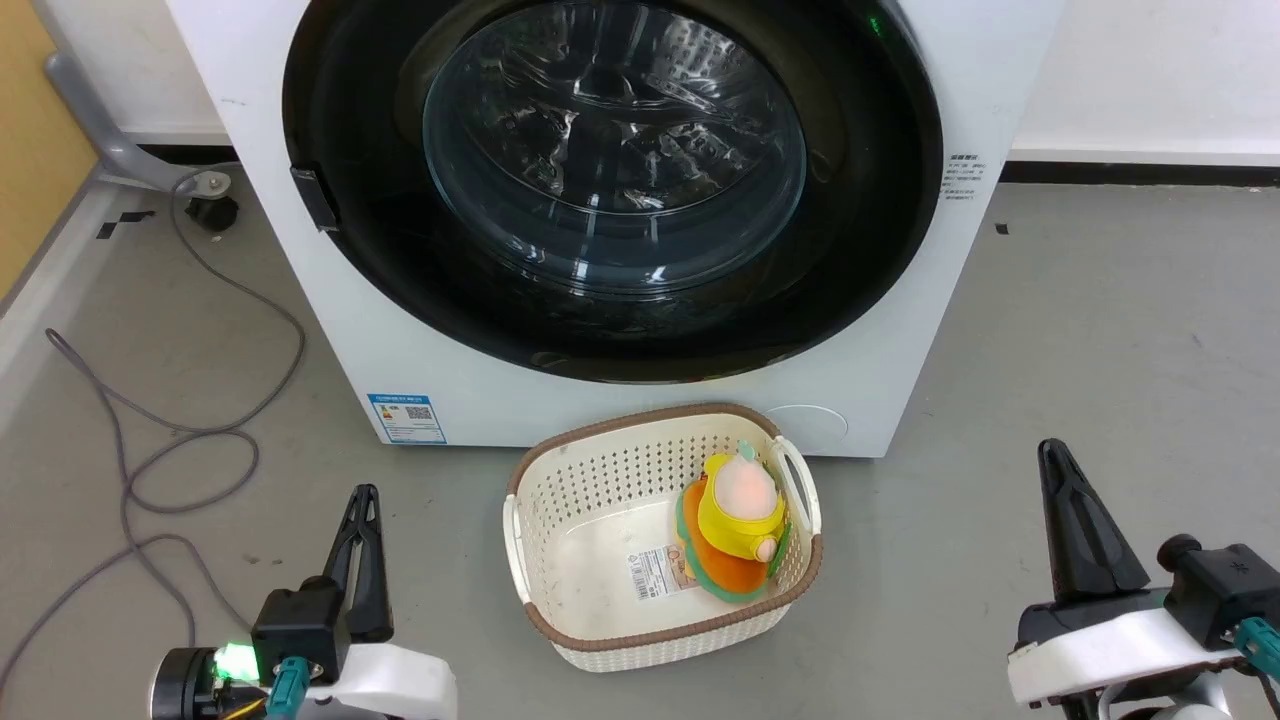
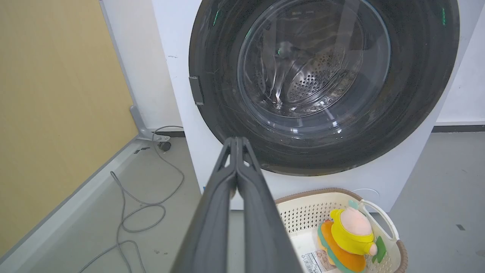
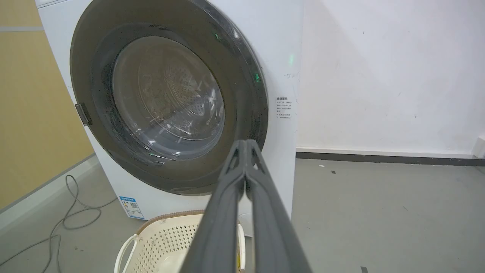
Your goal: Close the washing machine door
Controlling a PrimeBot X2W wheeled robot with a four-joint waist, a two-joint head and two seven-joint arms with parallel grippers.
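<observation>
Item: large round washing machine door (image 1: 612, 185), wide glossy black rim, bulging clear glass bowl window. It sits ahead of both claws and beyond their fingertips, on the front of the big white front-loading washing machine (image 1: 330, 330), well apart from either claw. Condition: the rim appears to lie flush against the white front all round; whether the catch has engaged cannot be told. Left gripper (image 1: 364, 492): two long dark fingers clenched together on nothing. Right gripper (image 1: 1048, 448): likewise clenched and empty. Between the two claws, ahead of them and at the foot of the machine: a cream perforated plastic laundry basket (image 1: 640, 416) with a yellow-and-orange plush toy (image 1: 742, 515) inside. Handling note, as judgement: the task looks all but done. Any confirming push is best made with the shut left fingertips on the black rim near the small grey tab (image 1: 316, 196), not on the glass, going straight in and passing to the left of the basket.
</observation>
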